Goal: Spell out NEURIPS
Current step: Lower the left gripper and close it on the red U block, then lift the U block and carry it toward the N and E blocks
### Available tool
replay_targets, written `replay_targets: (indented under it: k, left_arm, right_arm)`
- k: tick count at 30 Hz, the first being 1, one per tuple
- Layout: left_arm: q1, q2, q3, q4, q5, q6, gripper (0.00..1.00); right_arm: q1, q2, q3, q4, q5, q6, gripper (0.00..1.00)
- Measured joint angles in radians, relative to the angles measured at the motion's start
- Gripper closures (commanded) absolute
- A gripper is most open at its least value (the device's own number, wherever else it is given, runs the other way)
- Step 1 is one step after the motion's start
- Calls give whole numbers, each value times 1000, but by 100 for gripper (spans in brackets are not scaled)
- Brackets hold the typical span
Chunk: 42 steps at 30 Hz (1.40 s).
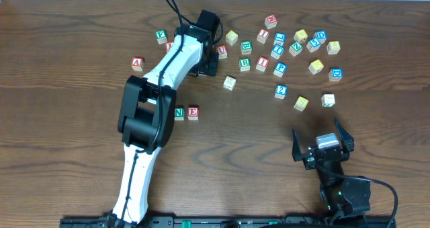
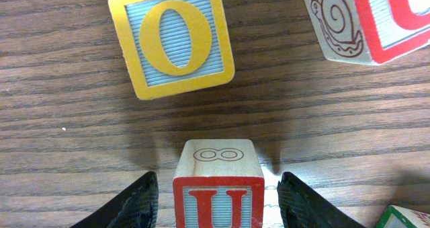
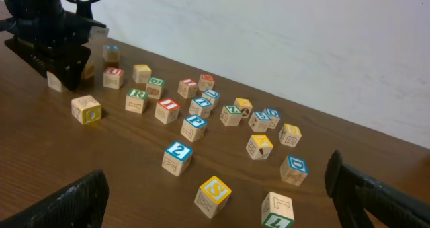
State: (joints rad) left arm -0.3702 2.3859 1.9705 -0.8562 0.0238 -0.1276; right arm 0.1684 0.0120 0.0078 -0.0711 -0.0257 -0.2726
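Note:
The red U cube (image 2: 218,201) sits on the table between the fingers of my left gripper (image 2: 218,181), with a narrow gap on each side, so the gripper is open around it. From overhead the U cube (image 1: 222,51) is at the back centre, under the left gripper (image 1: 216,56). The N cube (image 1: 179,112) and E cube (image 1: 193,111) stand side by side mid-table. The green R (image 1: 245,64), red I (image 1: 262,63), blue P (image 1: 280,69) and yellow S (image 3: 215,194) lie loose. My right gripper (image 1: 317,130) hangs open and empty at the front right.
A yellow O cube (image 2: 173,40) lies just ahead of the left fingers, and a snail-sided cube (image 2: 366,19) is to its right. Several other letter cubes are scattered at the back right, with a blue 2 cube (image 3: 177,157) nearer. An A cube (image 1: 137,63) sits left.

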Motion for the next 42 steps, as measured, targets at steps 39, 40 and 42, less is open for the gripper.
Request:
replay_targets:
  k: [39, 40, 42]
  left_arm:
    - [0, 0, 1, -4, 0, 5, 71]
    - [0, -1, 1, -7, 0, 5, 72]
    - [0, -4, 1, -16, 0, 6, 75]
  right_arm:
    - [0, 0, 0, 0, 0, 0, 1]
    - [0, 0, 0, 0, 0, 0, 1]
    - [0, 0, 0, 0, 0, 0, 1]
